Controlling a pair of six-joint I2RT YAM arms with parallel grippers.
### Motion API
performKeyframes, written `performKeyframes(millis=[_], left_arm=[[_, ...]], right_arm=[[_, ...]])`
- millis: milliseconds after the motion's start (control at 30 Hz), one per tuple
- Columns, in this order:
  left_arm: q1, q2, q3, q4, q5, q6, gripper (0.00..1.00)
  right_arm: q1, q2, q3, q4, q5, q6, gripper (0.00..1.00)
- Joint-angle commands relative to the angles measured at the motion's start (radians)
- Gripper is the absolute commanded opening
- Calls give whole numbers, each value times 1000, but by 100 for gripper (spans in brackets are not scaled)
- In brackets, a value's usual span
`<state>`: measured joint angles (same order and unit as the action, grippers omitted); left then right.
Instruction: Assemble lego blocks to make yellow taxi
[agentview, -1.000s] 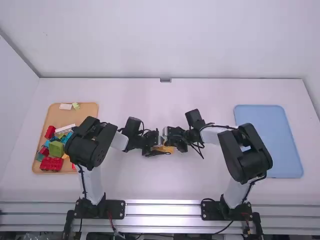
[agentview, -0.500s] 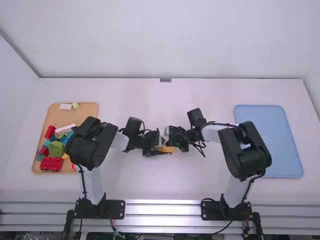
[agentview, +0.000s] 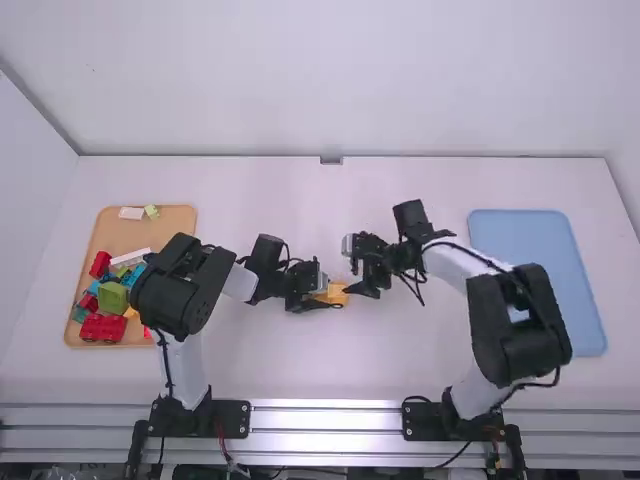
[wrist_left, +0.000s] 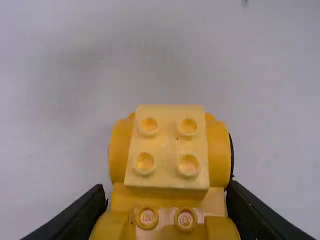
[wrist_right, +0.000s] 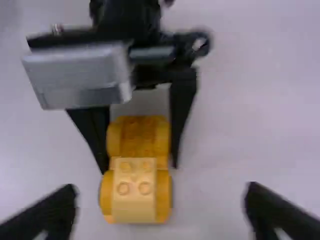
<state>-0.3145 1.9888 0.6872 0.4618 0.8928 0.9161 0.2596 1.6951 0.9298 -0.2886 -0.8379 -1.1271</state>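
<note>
At the middle of the white table (agentview: 280, 370), perhaps touching it, the wheeled yellow chassis (wrist_left: 219, 155) bearing a pale-yellow four-stud brick (wrist_left: 168, 131) is clamped in the left gripper's (agentview: 328, 296) jaws, the right gripper's (agentview: 356, 280) jaws apart nearby.

A white table (agentview: 300, 372) is backed by a plain pale wall (agentview: 330, 80) and flanked at the left by another (agentview: 30, 190), its far edge marked by a small grey bracket (agentview: 331, 160), its near edge lined with metal rails (agentview: 325, 422), all softly lit.
</note>
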Motion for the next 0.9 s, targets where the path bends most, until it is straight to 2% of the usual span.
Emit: performKeyframes(millis=[0, 67, 167, 267, 433, 633, 667, 733, 800, 833, 867], left_arm=[[0, 15, -8, -9, -37, -8, 61], [0, 15, -8, -8, -38, -8, 68], [1, 11, -6, -9, -37, -12, 99], [1, -19, -11, -25, -40, -27, 99], [23, -191, -23, -150, -77, -37, 99], [126, -541, -23, -433, -178, -38, 99], [166, -637, -24, -505, -189, -37, 99], [196, -698, -24, -554, -197, -38, 99], [269, -842, -24, -668, -274, -37, 99], [269, -842, -24, -668, -274, -37, 99], [299, -895, -24, -692, -343, -40, 99]], right_arm=[[-23, -46, 12, -14, -1, 5, 99], [-29, -51, 6, -14, -1, 5, 98], [-37, -54, -12, 13, 1, 29, 99], [-37, -53, -16, 45, 12, 74, 99], [-36, -53, -17, 83, 52, 137, 99], [-36, -53, -17, 106, -34, 136, 98], [-36, -53, -15, 108, -78, 137, 98], [-36, -53, -13, 111, -115, 136, 99], [-35, -53, -12, 195, -183, 216, 99], [-35, -53, -12, 195, -183, 216, 99], [-26, -53, -12, 277, -185, 326, 99]])
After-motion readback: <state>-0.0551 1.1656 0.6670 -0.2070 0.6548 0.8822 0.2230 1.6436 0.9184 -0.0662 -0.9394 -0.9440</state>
